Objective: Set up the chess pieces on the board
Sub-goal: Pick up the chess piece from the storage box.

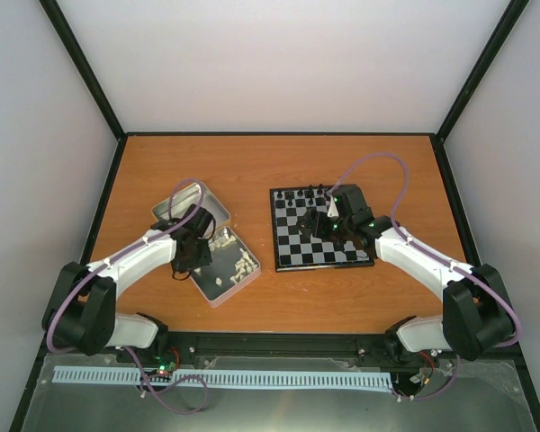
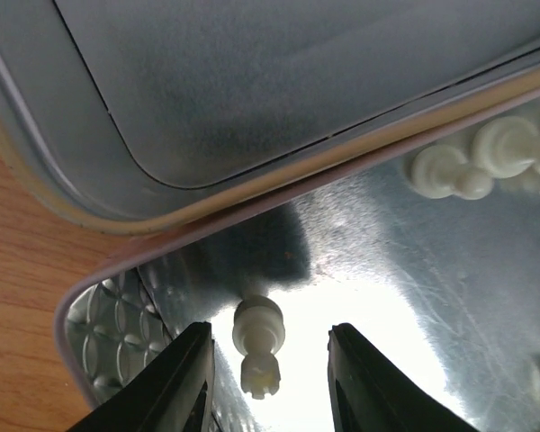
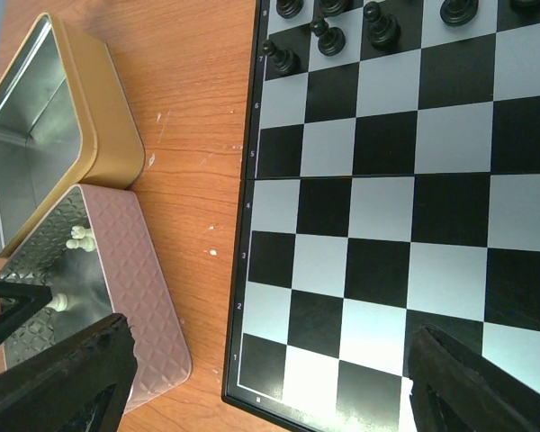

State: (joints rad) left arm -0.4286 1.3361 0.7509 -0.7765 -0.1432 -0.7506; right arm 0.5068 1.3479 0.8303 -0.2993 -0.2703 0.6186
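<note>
Several cream chess pieces (image 1: 240,264) lie in the pink-sided tin (image 1: 218,300) left of the board (image 1: 297,247). My left gripper (image 1: 191,261) is down inside that tin, open. In the left wrist view its fingers (image 2: 184,382) stand either side of one lying cream piece (image 2: 258,346), with a gap on each side; more cream pieces (image 2: 486,157) lie at the upper right. My right gripper (image 1: 337,232) hovers open and empty over the board (image 3: 378,225). No cream pieces show on the board.
Black pieces (image 1: 304,194) stand along the board's far rows, also in the right wrist view (image 3: 378,27). A second, empty gold-sided tin (image 1: 182,205) sits behind the pink one, overlapping its rim (image 2: 252,81). Wooden table all round.
</note>
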